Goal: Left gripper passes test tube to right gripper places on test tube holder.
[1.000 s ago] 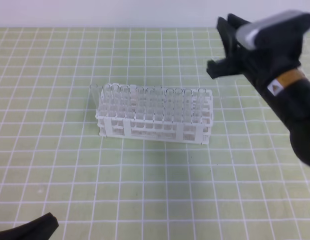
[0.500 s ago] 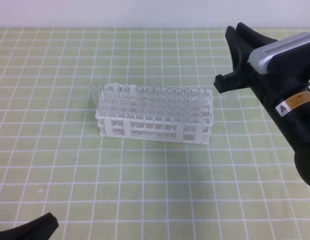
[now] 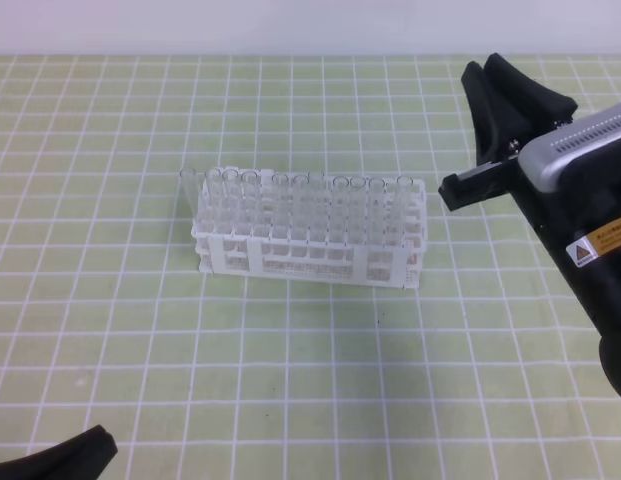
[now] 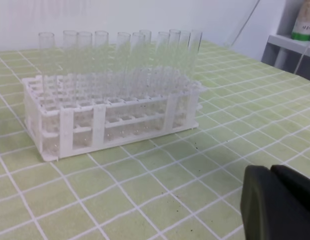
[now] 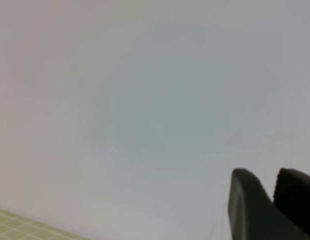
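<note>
Rack: we see the white rack point(image 3: 310, 240) in the middle of the green grid surface point(image 3: 290, 380); its long side runs left to right

Tubes: many clear tubes point(image 4: 120, 65) stand upright in the back rows, and we cannot tell which one is the task's tube

Right tool: our right tool point(image 3: 495, 140) hangs up high, just right of the rack's right end, with its fingers nearly shut and nothing between them

Left tool: only a black tip of our left tool point(image 3: 65, 455) shows at the bottom left corner, well apart from the rack; we cannot tell if it is spread or pressed together

Which is nearer: the right tool, we think, by a lot

Room: front rows of the rack look free; bare surface lies all around it, so both arms have space to move
</note>
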